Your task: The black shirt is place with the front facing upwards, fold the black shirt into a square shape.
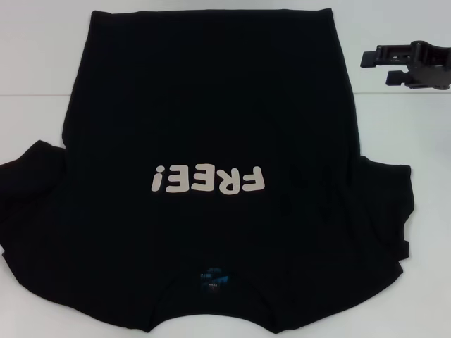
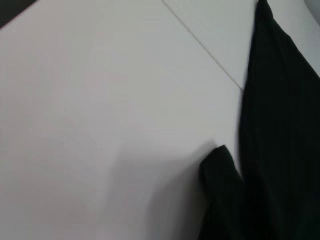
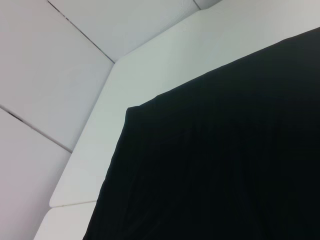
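Note:
The black shirt (image 1: 211, 134) lies spread flat on the white table, front up, its off-white "FREE!" lettering (image 1: 209, 180) upside down to me. The small blue neck label (image 1: 213, 276) and collar sit at the near edge, the hem at the far edge. Both sleeves bunch out at the sides. My right gripper (image 1: 380, 67) hovers over bare table beyond the shirt's far right corner, open and holding nothing. The left wrist view shows the shirt's side edge (image 2: 280, 125) and a sleeve tip (image 2: 222, 175). The right wrist view shows a hem corner (image 3: 135, 112). My left gripper is out of view.
White table (image 1: 402, 127) shows bare on both sides of the shirt and beyond the hem. A table seam (image 2: 200, 45) runs near the shirt's left edge. White wall panels (image 3: 50, 75) stand behind the table's far edge.

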